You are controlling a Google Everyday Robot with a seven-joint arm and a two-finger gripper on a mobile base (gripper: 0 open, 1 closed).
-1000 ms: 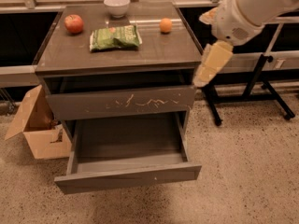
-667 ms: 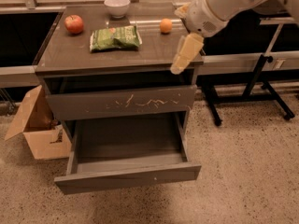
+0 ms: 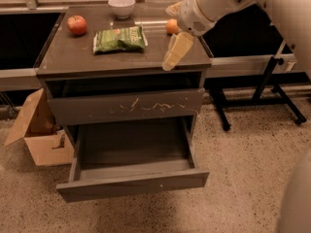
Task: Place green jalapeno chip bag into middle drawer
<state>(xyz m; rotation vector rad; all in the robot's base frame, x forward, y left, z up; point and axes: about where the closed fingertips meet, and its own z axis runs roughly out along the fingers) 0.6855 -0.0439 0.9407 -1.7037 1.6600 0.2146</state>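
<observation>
The green jalapeno chip bag lies flat on the dark cabinet top, left of centre. The middle drawer is pulled out wide below; its plain front has one pale speck and nothing shows inside it. The gripper hangs over the right part of the cabinet top, to the right of the bag and apart from it. Its pale fingers point down and to the left, and nothing is held in them.
A red apple sits at the back left of the top, a white bowl at the back centre, an orange at the back right beside the arm. A shut drawer front with pale scratches is above the open drawer. An open cardboard box stands on the floor at left, black table legs at right.
The arm has swung left from beyond the cabinet's right edge, and the gripper is now over the right part of the top, closer to the bag.
</observation>
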